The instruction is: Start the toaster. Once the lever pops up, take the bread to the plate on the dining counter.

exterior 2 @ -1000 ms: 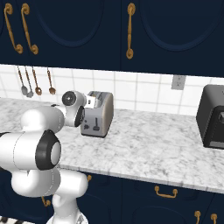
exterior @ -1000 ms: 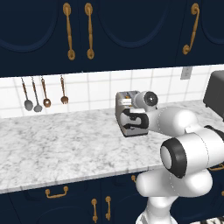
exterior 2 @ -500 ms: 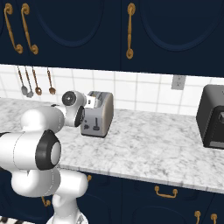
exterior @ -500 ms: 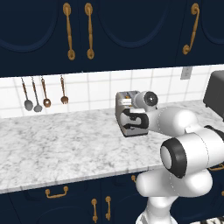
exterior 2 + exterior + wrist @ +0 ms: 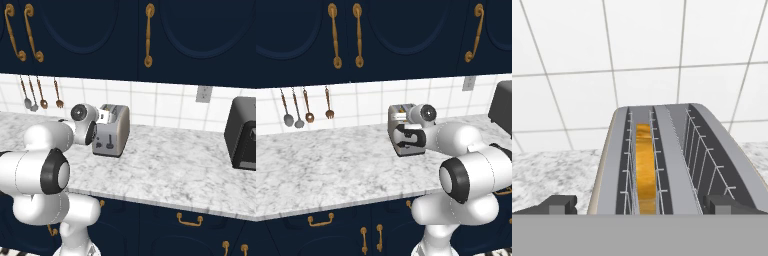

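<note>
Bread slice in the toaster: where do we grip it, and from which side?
Grip the bread by its top crust edge, coming straight down from above. It stands on edge in the left slot of the toaster, with wire guides close on both faces, so only the narrow top is reachable. Align the open gripper so its fingers close across the thin faces, probably once the slice rises.

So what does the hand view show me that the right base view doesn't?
Hand view alone: a look straight down into the toaster's two slots, with the bread sitting in the left one between wire guides, the right slot empty, and the open end effector with one fingertip left of the toaster and the other over its right slot.

Right base view alone: the toaster's control face, the dark appliance at the far right, hanging utensils, navy cabinets with gold handles, and the marbled counter's front edge.

Both share the toaster, white wall tiles and marbled counter.
</note>
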